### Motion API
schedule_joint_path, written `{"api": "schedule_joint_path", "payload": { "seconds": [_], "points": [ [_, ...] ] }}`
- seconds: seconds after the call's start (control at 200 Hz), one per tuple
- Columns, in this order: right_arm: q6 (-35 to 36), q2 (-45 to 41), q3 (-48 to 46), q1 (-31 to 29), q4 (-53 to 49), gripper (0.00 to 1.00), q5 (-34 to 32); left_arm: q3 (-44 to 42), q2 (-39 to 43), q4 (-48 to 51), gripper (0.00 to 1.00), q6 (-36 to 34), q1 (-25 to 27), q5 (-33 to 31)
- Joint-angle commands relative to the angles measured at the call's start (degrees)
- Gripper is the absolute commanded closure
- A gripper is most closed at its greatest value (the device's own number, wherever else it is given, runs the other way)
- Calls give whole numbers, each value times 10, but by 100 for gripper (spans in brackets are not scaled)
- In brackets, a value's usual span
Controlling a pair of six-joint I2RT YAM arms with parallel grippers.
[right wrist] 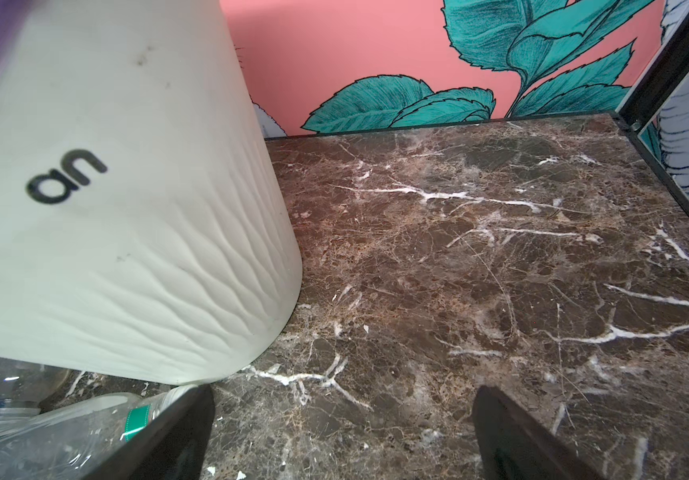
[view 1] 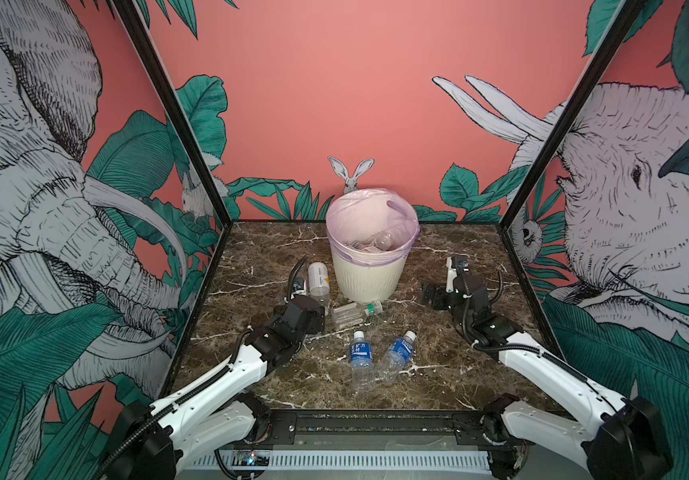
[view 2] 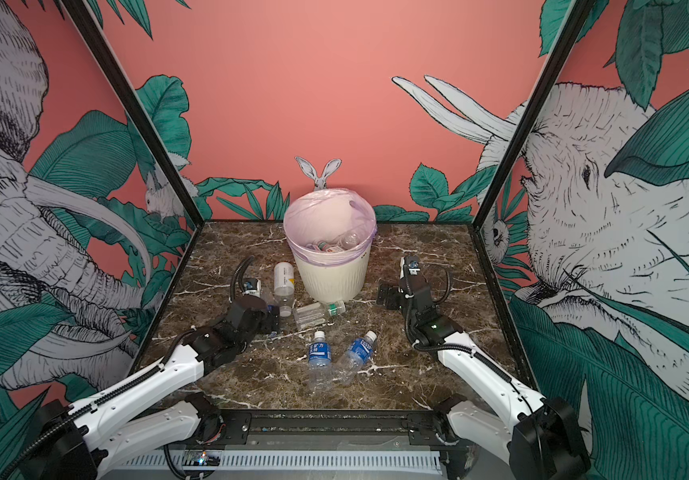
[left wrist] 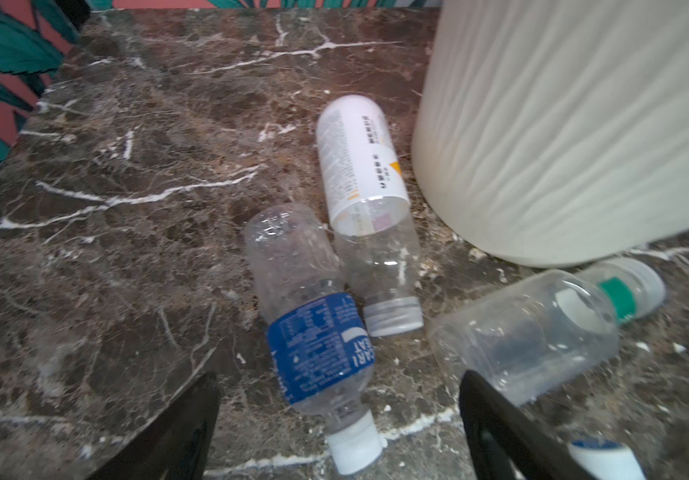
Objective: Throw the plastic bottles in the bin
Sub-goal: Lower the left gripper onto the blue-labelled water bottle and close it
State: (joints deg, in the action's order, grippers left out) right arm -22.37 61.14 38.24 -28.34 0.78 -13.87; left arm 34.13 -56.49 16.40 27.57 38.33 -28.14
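Soft, even light is seen; faint shadow is cast beside the bin (view 1: pixel 369 278), blurred in wrist views.

Ahead of my right fingers (right wrist: pixel 168 440) the dark brown marble counter (right wrist: pixel 500 249) lies bare to the back wall. The round cream-white ribbed plastic bin (right wrist: pixel 126 249) crowds the inner side. My left fingers (left wrist: pixel 176 436) stand wide apart, with a clear blue-labelled plastic bottle (left wrist: pixel 317 345) between them and a white-and-yellow-labelled bottle (left wrist: pixel 365 174) just beside it. A green-banded bottle (left wrist: pixel 533 328) lies by the bin's foot, close to my bin-side finger. Outward of these the counter is bare. Mid-front lie a second blue-labelled bottle (view 1: pixel 361 357) and a third (view 1: pixel 398 353).
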Motion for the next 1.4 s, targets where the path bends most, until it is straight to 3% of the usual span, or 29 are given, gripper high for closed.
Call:
{"api": "schedule_joint_path", "payload": {
  "seconds": [0.0,0.635,1.395],
  "points": [
    [-8,4,1,3,24,1,-12,18,-5,10,9,33,-16,-29],
    [-8,73,28,3,15,1,15,34,-128,-65,11,25,-96,67],
    [-11,122,37,3,25,1,30,41,-197,-68,11,31,-112,86]
  ]
}}
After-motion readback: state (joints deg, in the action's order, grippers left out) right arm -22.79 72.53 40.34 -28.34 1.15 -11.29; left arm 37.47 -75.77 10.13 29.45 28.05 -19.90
